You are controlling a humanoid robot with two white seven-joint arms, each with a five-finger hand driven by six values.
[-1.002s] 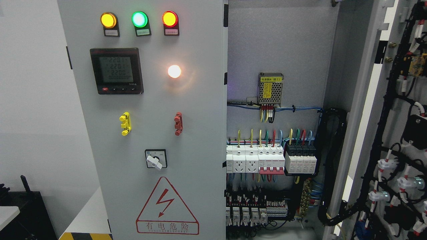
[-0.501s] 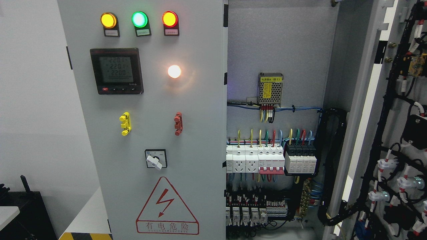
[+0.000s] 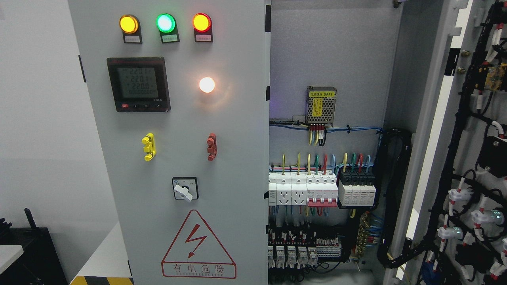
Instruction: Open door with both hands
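The right-hand door [image 3: 471,158] of the electrical cabinet is seen swung wide open at the right edge of the view, its inner face turned toward the camera and covered with black cable looms [image 3: 455,166] and the white backs of panel components. The left-hand door [image 3: 178,138] is seen shut, or very nearly so, its free edge running down the middle of the cabinet beside the exposed interior.

On the left-hand door are mounted three indicator lamps near the top edge, amber [image 3: 128,23], green [image 3: 165,23] and red [image 3: 201,22]; below them a digital meter [image 3: 138,84], a lit white lamp [image 3: 206,84], a yellow handle [image 3: 148,147], a red handle [image 3: 212,147], a rotary switch [image 3: 185,189] and, near the bottom edge, a high-voltage warning triangle [image 3: 198,245].

Inside the cabinet a perforated power supply [image 3: 321,105] is fixed to the back plate, with a row of circuit breakers [image 3: 321,192] beneath it and terminal blocks lower down.

Neither hand is in view, so the state of the fingers cannot be told.

It is judged that half of the task is done: one door open, one left. The next move would call for a hand to be brought to the free edge or a handle of the left-hand door, a hold to be taken, and the door to be drawn outward about its hinges at the left, clear of the live wiring.
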